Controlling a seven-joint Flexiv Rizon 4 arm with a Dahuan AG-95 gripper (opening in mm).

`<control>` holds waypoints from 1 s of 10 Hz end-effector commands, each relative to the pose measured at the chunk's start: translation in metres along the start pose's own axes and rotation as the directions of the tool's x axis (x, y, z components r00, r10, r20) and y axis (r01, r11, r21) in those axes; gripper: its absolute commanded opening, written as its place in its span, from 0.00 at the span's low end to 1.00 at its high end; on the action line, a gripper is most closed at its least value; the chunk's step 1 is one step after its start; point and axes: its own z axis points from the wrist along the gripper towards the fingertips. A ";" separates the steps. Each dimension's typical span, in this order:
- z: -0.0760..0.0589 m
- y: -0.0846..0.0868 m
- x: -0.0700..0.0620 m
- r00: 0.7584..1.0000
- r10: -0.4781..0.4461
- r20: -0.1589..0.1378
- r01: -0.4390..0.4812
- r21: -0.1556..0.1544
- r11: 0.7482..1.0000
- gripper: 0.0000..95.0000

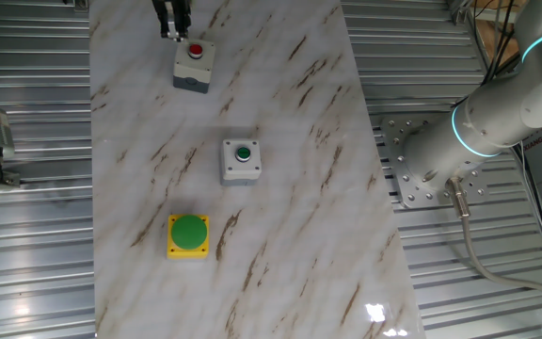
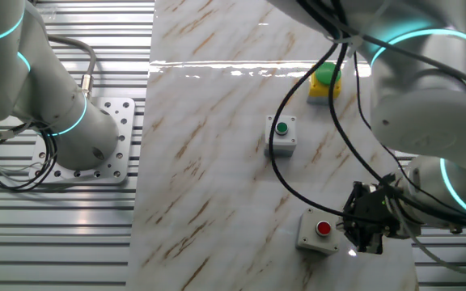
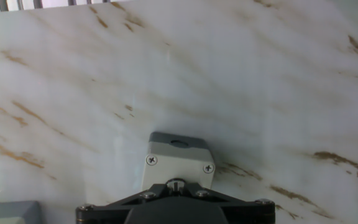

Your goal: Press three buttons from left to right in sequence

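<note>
In the hand view the gripper (image 3: 176, 208) body fills the bottom edge, just over a grey box (image 3: 179, 158). The red-button box (image 1: 194, 64) lies at one end of the marble surface (image 1: 290, 188), the gripper (image 1: 172, 21) just beside it. The dark-green-button box (image 1: 242, 160) sits in the middle, the yellow box (image 1: 188, 235) at the other end. I cannot tell if the fingers are apart.

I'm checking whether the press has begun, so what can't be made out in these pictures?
- Contact of gripper with red-button box: height gap not visible from above in one fixed view.
- Red button: hidden behind the gripper body in hand view.
</note>
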 end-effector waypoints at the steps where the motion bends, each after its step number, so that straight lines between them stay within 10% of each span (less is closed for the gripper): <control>1: 0.003 0.000 0.006 1.000 0.011 0.009 -0.011 -0.011 1.000 0.00; 10: 0.010 0.002 0.008 1.000 0.021 0.013 -0.021 -0.017 1.000 0.00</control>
